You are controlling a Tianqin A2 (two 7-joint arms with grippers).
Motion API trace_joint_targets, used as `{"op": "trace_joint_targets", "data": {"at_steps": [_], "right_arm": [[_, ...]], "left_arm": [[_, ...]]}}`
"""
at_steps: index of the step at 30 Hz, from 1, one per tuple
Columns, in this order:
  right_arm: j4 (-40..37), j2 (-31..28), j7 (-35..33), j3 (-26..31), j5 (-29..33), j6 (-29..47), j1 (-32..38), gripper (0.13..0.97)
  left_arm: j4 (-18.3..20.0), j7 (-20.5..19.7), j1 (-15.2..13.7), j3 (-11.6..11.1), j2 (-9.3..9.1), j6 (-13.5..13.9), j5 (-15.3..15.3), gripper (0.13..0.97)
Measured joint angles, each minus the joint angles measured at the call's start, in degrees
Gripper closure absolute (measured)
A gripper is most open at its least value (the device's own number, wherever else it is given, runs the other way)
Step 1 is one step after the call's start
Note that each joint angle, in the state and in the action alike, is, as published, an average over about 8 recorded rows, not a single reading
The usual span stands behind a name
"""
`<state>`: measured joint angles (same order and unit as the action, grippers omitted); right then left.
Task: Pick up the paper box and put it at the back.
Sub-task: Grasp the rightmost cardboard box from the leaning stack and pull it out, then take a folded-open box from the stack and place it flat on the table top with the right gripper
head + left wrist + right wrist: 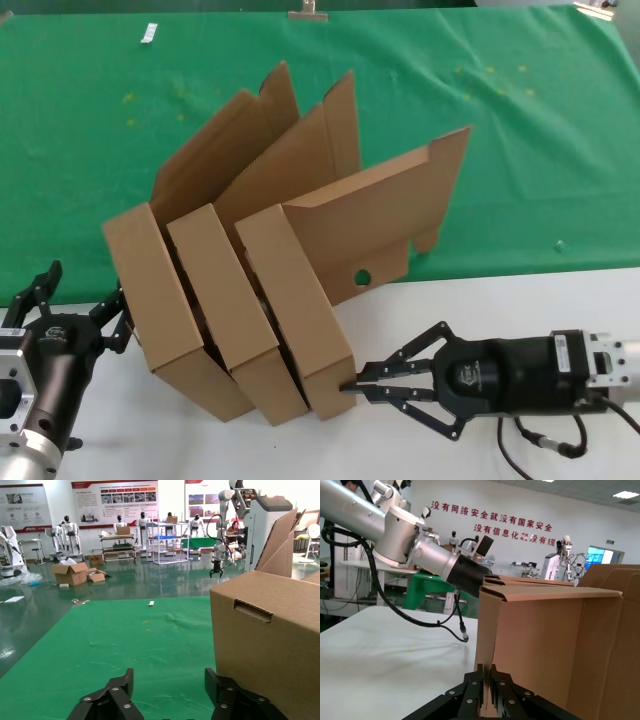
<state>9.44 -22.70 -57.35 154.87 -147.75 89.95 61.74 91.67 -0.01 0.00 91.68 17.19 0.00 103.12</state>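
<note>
Three brown cardboard boxes leaned side by side like tipped books, straddling the line where the white tabletop point(250, 450) met the green cloth at the back point(520, 150), each with its flap lid standing open. My right gripper point(352, 388) was raised above the white surface, its fingertips drawn together on the bottom corner of the paper box point(295, 305), the one of the three nearest that arm. The right wrist view suggested a thin cardboard edge pinched between the tips, though the contact was hard to make out there. My left gripper point(80, 300) sat at the other end of the row, jaws partly open and holding nothing, beside the leftmost box point(160, 295).

I judged the hold risky: a pinch on one corner could tear the wall or let the box swing and slip when lifted. My box leaned against the middle one, so pulling mine away should not topple that one or its neighbour.

Counted: three boxes, three open flaps, two grippers.
</note>
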Motion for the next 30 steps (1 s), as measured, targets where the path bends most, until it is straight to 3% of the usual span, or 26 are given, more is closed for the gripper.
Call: {"op": "trace_joint_targets", "data": {"at_steps": [8, 18, 24, 30], "right_arm": [[0.18, -0.64, -0.19, -2.44, 0.55, 0.0, -0.41, 0.93], [-0.47, -3.14, -0.91, -6.76, 2.28, 0.0, 2.1, 0.941], [-4.68, -4.34, -4.11, -12.07, 9.22, -1.82, 8.53, 0.941], [-7.78, -5.16, -7.82, -15.27, 19.21, -12.25, 16.78, 0.941]], "left_arm": [[0.0, 0.0, 0.0, 0.0, 0.0, 0.0, 0.0, 0.52], [0.0, 0.0, 0.0, 0.0, 0.0, 0.0, 0.0, 0.313], [0.0, 0.0, 0.0, 0.0, 0.0, 0.0, 0.0, 0.233], [0.0, 0.0, 0.0, 0.0, 0.0, 0.0, 0.0, 0.169]]}}
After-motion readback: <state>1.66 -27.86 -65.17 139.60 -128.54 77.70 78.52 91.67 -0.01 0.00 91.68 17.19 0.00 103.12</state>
